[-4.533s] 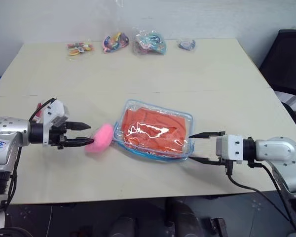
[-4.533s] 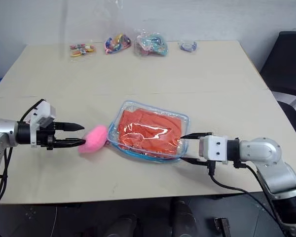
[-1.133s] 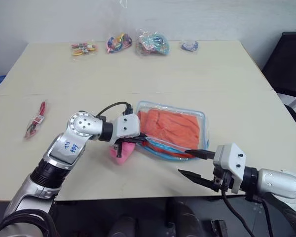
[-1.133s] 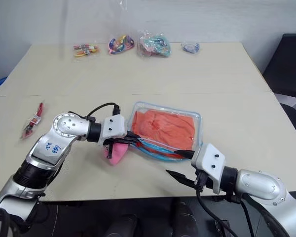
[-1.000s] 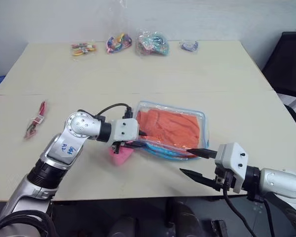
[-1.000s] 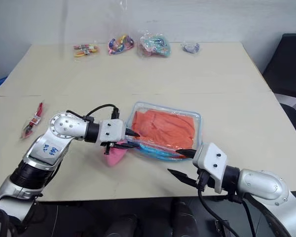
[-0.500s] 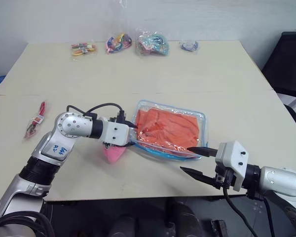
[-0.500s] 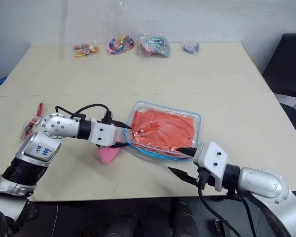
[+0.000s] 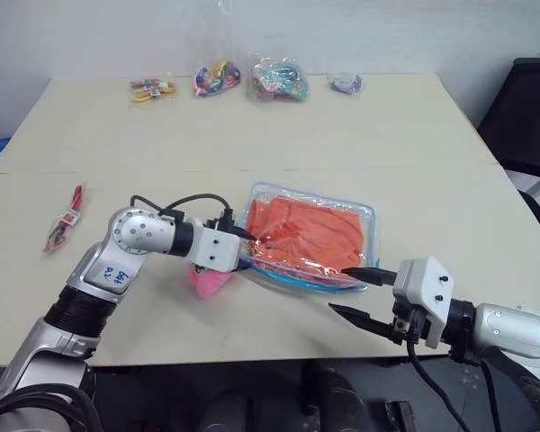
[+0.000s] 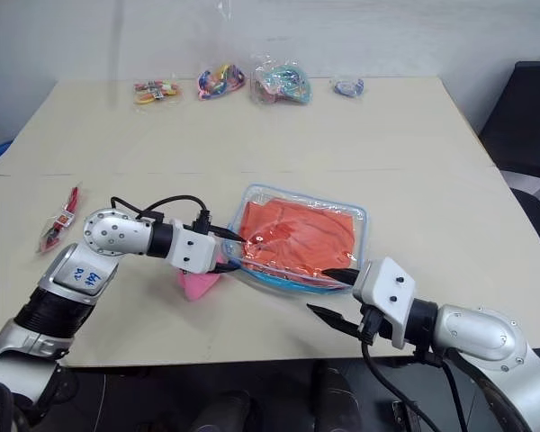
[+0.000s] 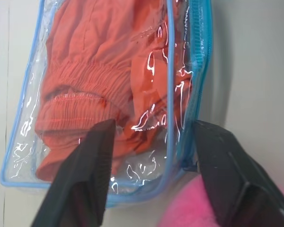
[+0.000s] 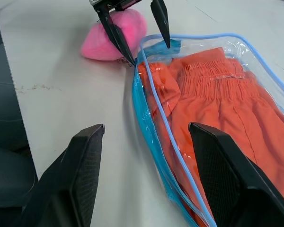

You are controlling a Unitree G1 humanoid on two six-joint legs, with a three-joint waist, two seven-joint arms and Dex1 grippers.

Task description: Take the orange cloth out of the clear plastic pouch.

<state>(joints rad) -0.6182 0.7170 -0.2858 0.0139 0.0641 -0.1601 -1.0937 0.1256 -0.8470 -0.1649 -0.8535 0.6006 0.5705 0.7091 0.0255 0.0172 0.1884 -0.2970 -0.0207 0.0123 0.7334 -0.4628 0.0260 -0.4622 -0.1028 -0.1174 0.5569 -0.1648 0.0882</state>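
pink charm [image 9: 207, 280] partly behind left arm

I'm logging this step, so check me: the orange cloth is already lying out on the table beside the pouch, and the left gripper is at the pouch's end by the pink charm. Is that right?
Not quite. The orange cloth is inside the pouch, not out on the table; the left wrist view shows it behind the clear plastic. The rest holds: the left gripper is at the pouch's end by the pink charm.

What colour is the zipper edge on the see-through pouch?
Light blue zipper edging, clearest in the left wrist view.
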